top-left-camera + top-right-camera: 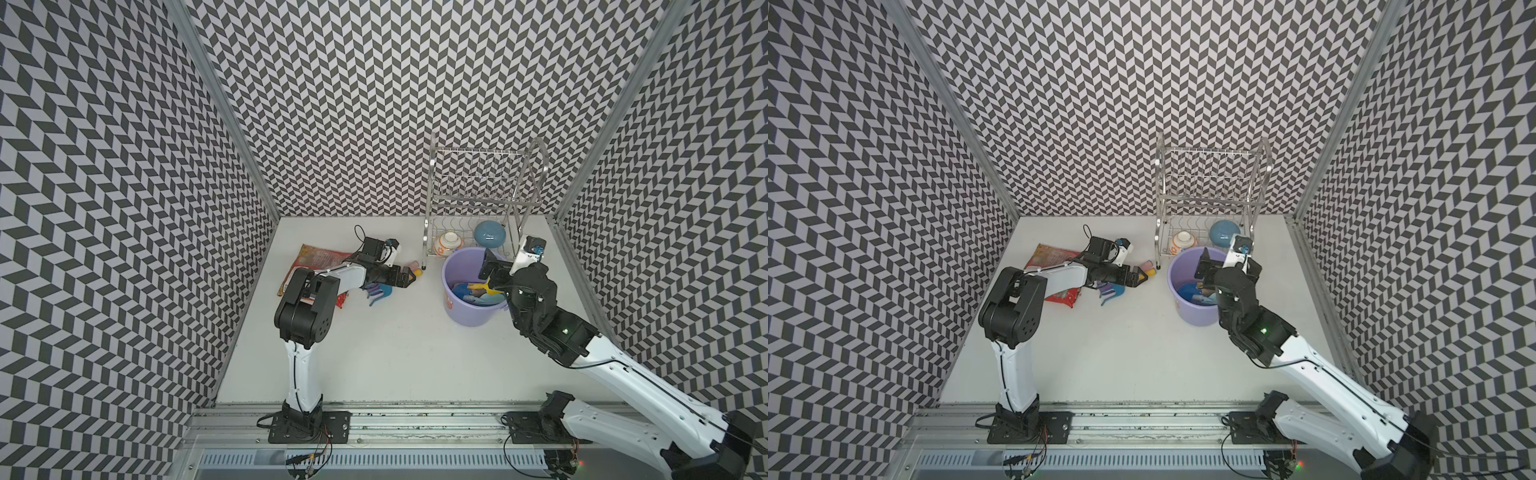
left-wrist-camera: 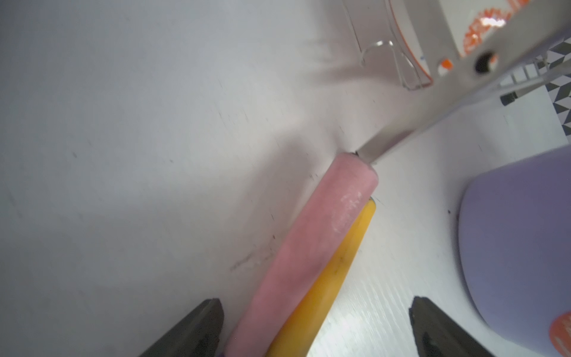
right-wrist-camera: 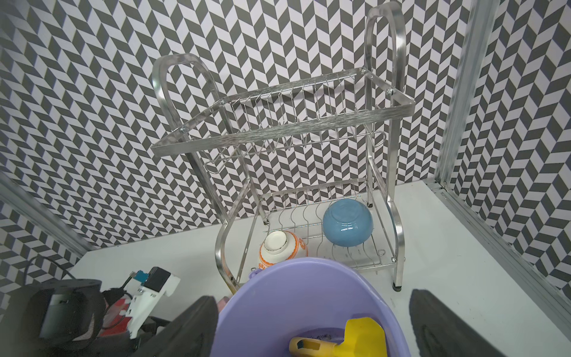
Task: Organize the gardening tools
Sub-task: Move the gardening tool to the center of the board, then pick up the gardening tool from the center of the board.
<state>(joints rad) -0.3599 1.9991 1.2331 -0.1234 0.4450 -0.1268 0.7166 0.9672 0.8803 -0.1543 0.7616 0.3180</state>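
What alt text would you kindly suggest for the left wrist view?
The open left gripper straddles two tool handles lying side by side on the white table, a pink handle and a yellow handle. A lavender bucket stands nearby.

Both top views look steeply down from above the front edge of the worktop [image 1: 395,353], sharing the whole scene. Left wrist view: close over the worktop. Right wrist view: across the bucket [image 3: 278,293] rim toward the rack [image 3: 278,130] at the far edge.

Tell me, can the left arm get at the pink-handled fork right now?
Probably yes: the open left gripper straddles the fork's pink handle with nothing over it. The rake's yellow handle lies right alongside, so it may get caught too.
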